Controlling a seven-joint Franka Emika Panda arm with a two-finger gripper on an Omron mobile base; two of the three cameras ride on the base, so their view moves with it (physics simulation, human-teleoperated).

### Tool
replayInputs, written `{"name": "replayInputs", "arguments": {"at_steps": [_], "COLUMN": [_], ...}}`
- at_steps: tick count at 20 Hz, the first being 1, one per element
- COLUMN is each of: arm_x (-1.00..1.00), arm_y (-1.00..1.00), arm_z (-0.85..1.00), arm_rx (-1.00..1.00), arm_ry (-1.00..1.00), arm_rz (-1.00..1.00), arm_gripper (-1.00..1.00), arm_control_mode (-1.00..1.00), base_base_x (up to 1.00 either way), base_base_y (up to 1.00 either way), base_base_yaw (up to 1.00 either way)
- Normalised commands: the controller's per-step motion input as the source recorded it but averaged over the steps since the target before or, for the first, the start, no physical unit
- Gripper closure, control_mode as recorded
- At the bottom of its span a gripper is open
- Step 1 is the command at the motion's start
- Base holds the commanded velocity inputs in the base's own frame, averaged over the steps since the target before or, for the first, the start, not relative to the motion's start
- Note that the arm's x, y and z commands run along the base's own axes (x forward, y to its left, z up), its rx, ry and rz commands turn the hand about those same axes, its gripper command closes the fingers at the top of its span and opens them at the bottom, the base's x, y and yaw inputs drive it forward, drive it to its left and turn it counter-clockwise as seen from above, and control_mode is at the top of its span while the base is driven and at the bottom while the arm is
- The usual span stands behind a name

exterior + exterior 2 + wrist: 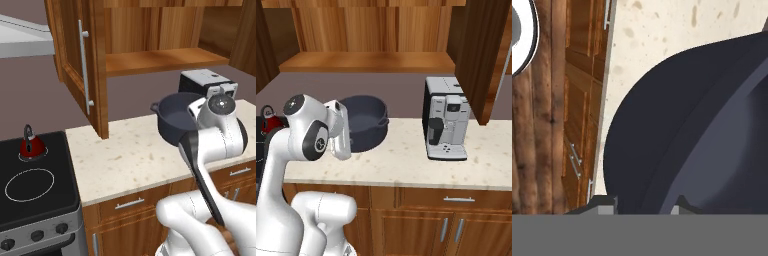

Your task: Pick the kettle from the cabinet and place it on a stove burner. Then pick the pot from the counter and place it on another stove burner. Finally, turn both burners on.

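Observation:
The red kettle (32, 145) with its black handle stands on the small stove burner (21, 157) at the back of the black cooktop; it also peeks out behind my arm (270, 121). The dark blue-grey pot (173, 118) sits tilted over the beige counter (125, 155), near its back. My gripper (644, 202) is shut on the pot (677, 125), one fingertip on each side of its wall at the rim. In the right base view the hand (340, 129) meets the pot (367, 122) at its left side. I cannot tell whether the pot touches the counter.
The largest burner circle (29, 184) lies bare in front of the kettle, with black knobs (37, 236) below. The cabinet door (82, 65) hangs open over the counter's left end above a bare shelf (160, 60). A coffee machine (446, 120) stands right of the pot.

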Motion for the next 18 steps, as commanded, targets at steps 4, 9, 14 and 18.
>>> {"name": "replayInputs", "arguments": {"at_steps": [4,9,14,18], "arm_x": [0.0,-0.01,-0.06,-0.21], "arm_y": [0.0,0.0,0.0,0.0], "arm_z": [0.0,0.0,0.0,0.0], "arm_rx": [0.0,0.0,0.0,0.0], "arm_ry": [0.0,0.0,0.0,0.0], "arm_rz": [0.0,0.0,0.0,0.0], "arm_gripper": [1.0,1.0,1.0,1.0], "arm_control_mode": [-1.0,-1.0,-1.0,-1.0], "base_base_x": [0.0,0.0,0.0,0.0], "base_base_y": [0.0,0.0,0.0,0.0], "base_base_yaw": [0.0,0.0,0.0,0.0]}}
